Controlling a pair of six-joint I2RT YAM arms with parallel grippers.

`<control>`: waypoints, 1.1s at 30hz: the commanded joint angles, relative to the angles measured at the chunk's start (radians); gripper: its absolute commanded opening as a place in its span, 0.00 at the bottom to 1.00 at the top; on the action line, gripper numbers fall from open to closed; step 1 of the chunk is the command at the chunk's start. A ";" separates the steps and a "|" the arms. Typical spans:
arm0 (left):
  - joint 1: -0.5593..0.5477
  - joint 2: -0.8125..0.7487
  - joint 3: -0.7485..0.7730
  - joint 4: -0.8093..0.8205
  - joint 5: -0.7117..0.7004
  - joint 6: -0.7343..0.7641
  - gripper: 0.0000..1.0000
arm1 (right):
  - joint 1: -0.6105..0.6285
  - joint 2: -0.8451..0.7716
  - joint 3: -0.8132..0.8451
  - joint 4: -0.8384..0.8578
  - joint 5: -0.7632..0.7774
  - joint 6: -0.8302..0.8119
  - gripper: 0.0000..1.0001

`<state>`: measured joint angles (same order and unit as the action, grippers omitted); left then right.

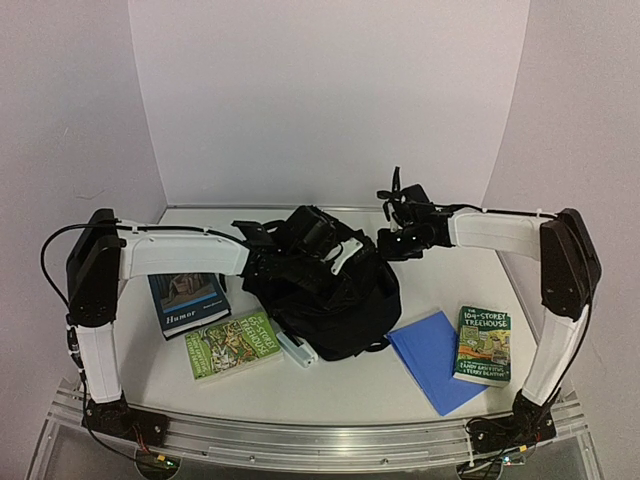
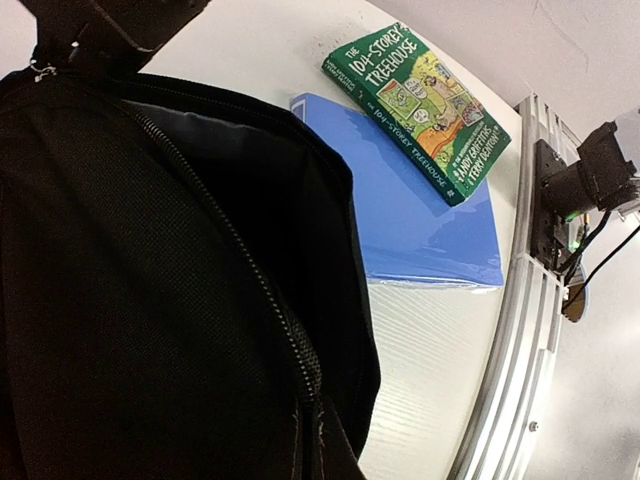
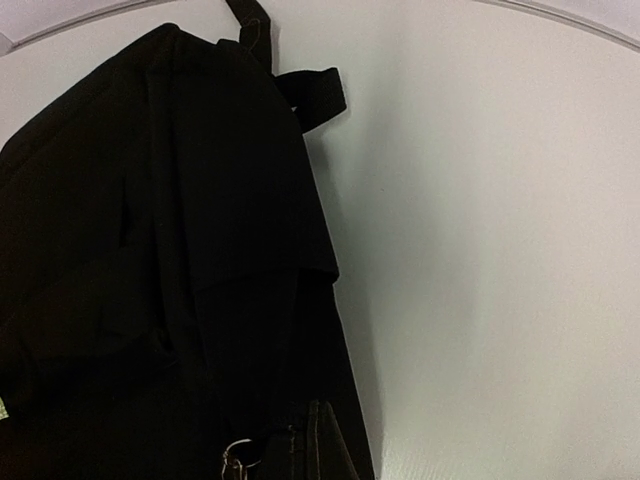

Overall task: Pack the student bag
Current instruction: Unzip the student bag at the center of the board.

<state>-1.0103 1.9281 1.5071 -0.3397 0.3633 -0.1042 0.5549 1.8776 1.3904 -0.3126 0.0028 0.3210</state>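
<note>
Pinched tight with the left gripper (image 1: 285, 245) onto the zipped edge of the student bag (image 1: 330, 300), no gap between the jaws. Pinched just as tight with the right gripper (image 1: 395, 225) onto black fabric at the far right corner, close by a small metal ring (image 3: 235, 460). Slumped between the two in the middle of the desk (image 1: 350, 395), with the zip (image 2: 240, 260) undone and the dark lining laid bare. Just to the near right of the fabric: a flat blue folder (image 1: 432, 358). Lying over that folder's right edge: a green Treehouse book (image 1: 484, 345), face up. To the near left, just beside the fabric: a second green book (image 1: 232, 343), tilted. Farther left, partly under the left arm (image 1: 185, 255): a dark blue book (image 1: 187, 300) marked Humor. Against the near edge of the fabric, between second green book and blue folder: a small pale object (image 1: 297, 350), kind unclear.
</note>
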 commanded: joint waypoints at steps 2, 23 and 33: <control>-0.025 -0.082 0.028 -0.123 0.092 0.026 0.00 | -0.021 0.097 0.121 0.104 -0.035 -0.060 0.00; 0.222 -0.131 0.054 -0.062 -0.075 -0.135 0.00 | -0.039 -0.111 0.050 0.068 -0.095 0.071 0.83; 0.370 -0.073 0.109 -0.030 -0.044 -0.191 0.00 | 0.025 -0.352 -0.269 0.027 -0.122 0.355 0.97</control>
<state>-0.6480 1.8469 1.5686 -0.4152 0.2941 -0.2671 0.5283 1.5699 1.2321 -0.2550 -0.1177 0.5227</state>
